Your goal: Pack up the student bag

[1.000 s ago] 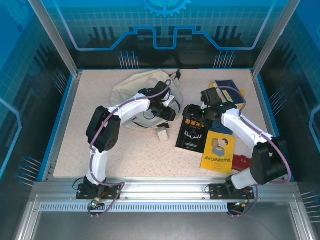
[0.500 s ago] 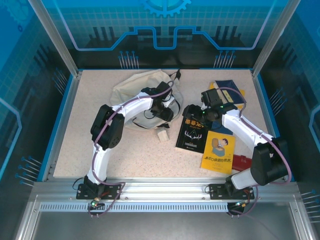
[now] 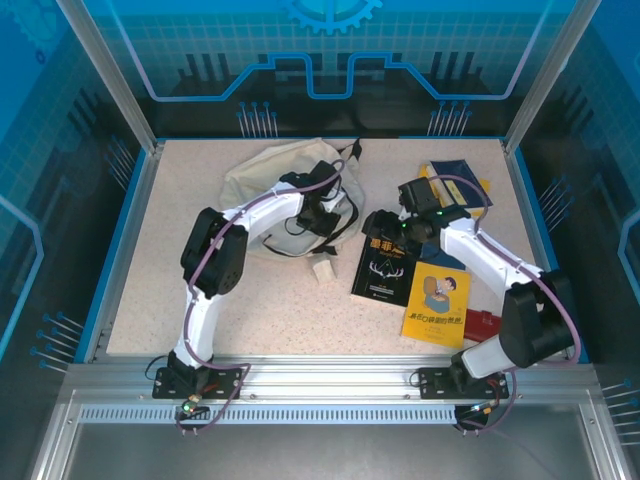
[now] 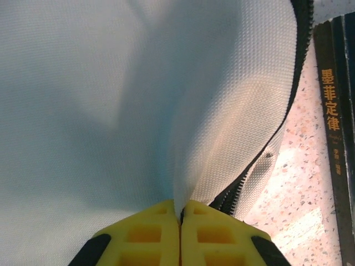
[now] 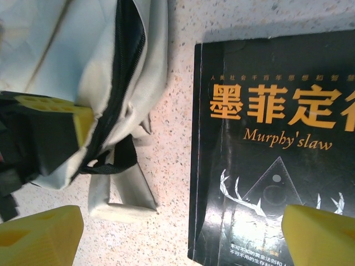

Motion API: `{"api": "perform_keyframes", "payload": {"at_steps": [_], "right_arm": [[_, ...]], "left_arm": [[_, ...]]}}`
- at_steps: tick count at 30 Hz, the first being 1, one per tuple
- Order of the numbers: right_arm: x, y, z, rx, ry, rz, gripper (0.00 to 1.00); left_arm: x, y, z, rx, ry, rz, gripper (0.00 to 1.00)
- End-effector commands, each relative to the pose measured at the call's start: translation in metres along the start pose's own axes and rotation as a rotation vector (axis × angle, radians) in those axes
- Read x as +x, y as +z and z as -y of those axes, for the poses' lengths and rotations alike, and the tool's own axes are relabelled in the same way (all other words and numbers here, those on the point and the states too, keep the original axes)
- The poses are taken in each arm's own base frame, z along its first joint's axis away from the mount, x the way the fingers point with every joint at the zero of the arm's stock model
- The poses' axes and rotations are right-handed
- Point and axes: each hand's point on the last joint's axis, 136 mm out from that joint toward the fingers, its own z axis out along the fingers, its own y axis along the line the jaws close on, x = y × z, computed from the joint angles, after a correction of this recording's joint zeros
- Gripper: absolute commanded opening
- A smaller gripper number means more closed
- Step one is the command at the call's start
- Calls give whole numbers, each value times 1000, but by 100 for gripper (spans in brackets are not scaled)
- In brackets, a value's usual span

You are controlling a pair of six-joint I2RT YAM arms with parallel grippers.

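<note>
The student bag (image 3: 262,178), a soft cream fabric backpack with black zip trim and black straps, lies slumped on the speckled beige counter (image 3: 170,290), toward the back and a little left of the middle. It is limp and rumpled, with no firm shape, and it is the biggest thing here. From overhead its pale body spreads out behind the left arm (image 3: 215,260), and thin black straps (image 3: 352,152) trail off its far right corner.

Close up, the cloth is a fine plain weave, and a row of black zip teeth (image 4: 298,50) runs along the curved edge of a loose flap. The left jaws are closed tight on a fold of that cloth right beside the zip. The two yellow pads (image 4: 147,233) meet with the fabric pinched up between them. From the right wrist the grip shows at the near right edge of the bag (image 5: 72,44), next to the dark zip line. A black strap loop (image 5: 113,160) and cream webbing ends (image 5: 125,202) lie on the counter below it.

The right jaws stand wide apart, holding nothing, over the strip of counter between the bag and a black paperback (image 5: 266,149) with orange lettering and "Murphy's law" on its cover. That book lies just right of the bag, not touching it. A yellow book (image 3: 437,303) lies just beside the paperback's near right corner. A dark blue book (image 3: 455,172) sits further back, and a cream webbing end of the bag rests near the bag's front edge.
</note>
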Motion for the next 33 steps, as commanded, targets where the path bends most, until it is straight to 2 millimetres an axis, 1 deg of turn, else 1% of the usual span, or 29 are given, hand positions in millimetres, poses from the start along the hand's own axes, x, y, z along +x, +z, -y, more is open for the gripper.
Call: {"api": "perform_keyframes", "payload": {"at_steps": [1, 5, 7, 11, 16, 19, 21, 23, 25, 26, 28, 30, 33], "right_arm": [[2, 11, -5, 48, -46, -27, 93], [1, 30, 4, 167, -76, -44, 91], [0, 40, 10, 217, -85, -52, 90], [3, 60, 25, 308, -90, -83, 88], [16, 80, 32, 363, -123, -139, 88], [28, 92, 29, 370, -159, -186, 87], [38, 101, 22, 345, -190, -222, 87], [50, 112, 8, 284, -222, -271, 86], [60, 119, -11, 193, -248, -317, 84], [63, 121, -18, 153, -253, -332, 84], [60, 117, -27, 125, -252, -325, 82], [49, 104, -30, 135, -253, -277, 82], [33, 77, -30, 139, -247, -198, 83]], "left_arm": [[5, -35, -28, -52, -50, 30, 5], [22, -52, -59, -152, -116, 40, 2], [32, -60, -70, -180, -157, 42, 1], [49, -72, -77, -191, -207, 59, 3], [60, -84, -76, -187, -219, 73, 7], [64, -85, -74, -182, -229, 68, 12], [65, -84, -72, -166, -242, 65, 17], [64, -84, -67, -136, -267, 69, 28], [59, -88, -59, -88, -293, 89, 36], [56, -91, -54, -60, -310, 104, 41], [48, -96, -45, -1, -344, 133, 47], [41, -102, -32, 77, -384, 158, 50], [34, -106, -11, 205, -459, 174, 52]]}}
